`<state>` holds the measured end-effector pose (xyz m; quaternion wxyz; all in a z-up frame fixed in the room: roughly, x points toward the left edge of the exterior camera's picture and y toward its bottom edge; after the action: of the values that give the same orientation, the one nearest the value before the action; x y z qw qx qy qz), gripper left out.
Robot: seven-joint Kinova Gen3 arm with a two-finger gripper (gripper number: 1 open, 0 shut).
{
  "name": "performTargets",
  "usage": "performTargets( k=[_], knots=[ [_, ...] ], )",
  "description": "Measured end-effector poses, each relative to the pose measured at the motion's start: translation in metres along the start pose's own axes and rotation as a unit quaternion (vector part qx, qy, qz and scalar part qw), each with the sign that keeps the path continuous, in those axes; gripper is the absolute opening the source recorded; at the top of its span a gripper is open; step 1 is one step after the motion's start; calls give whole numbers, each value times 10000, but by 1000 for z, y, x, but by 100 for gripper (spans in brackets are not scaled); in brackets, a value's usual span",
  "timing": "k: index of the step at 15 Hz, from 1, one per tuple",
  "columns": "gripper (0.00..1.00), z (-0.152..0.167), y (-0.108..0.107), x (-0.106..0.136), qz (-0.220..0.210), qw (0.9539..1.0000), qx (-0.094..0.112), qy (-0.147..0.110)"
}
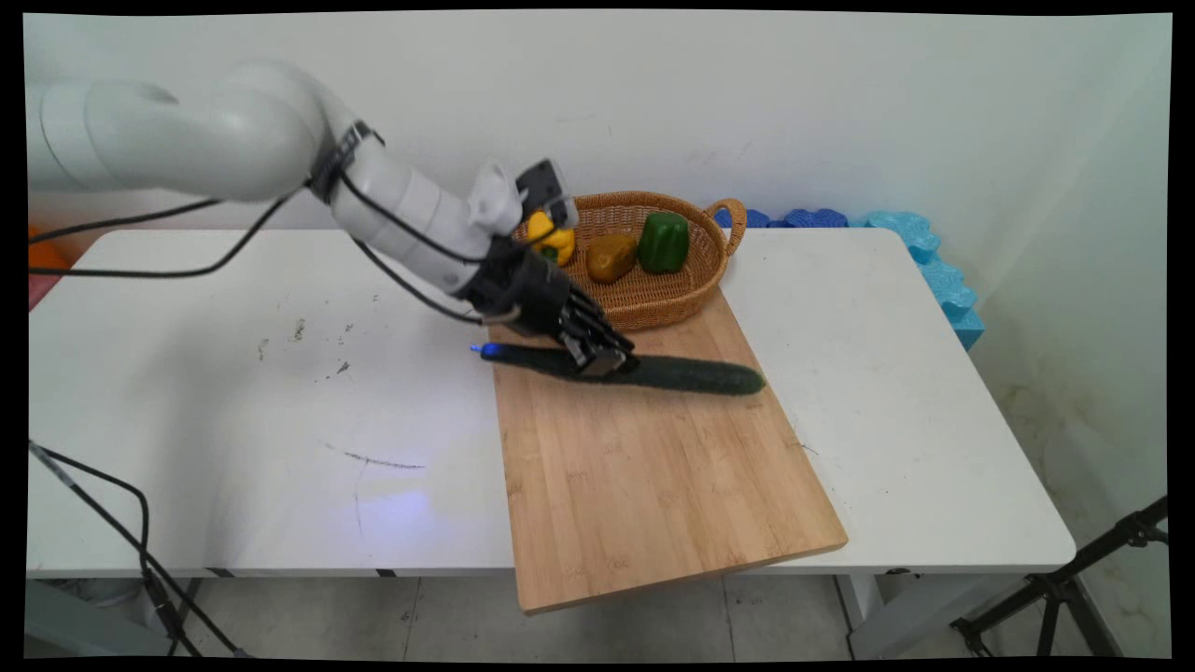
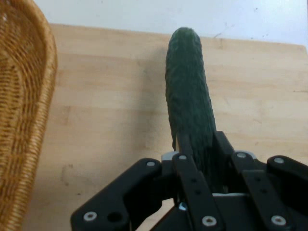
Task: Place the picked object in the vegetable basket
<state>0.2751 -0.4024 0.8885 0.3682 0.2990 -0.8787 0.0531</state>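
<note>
Claw (image 1: pixel 605 359) pinches the cucumber (image 1: pixel 691 374) left of its middle, fingers on either side. Cucumber is held above the board's (image 1: pixel 644 485) far end, left tip past the edge over the table (image 1: pixel 233 420), basket (image 1: pixel 667 299) just behind. Grip sits off-centre; the long end may sag, so lower it level and slowly.

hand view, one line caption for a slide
Gripper shut on a cucumber over a wooden board, basket alongside.
</note>
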Motion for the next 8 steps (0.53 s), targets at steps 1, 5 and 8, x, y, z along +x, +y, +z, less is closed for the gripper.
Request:
performTargets(
  k=[1,5,8],
  knots=[
    [0,7,3,-6,-71,10000,25,8],
    [0,28,12,-28,-277,9995,119,45],
    [0,39,15,-40,-351,9992,177,71]
  ],
)
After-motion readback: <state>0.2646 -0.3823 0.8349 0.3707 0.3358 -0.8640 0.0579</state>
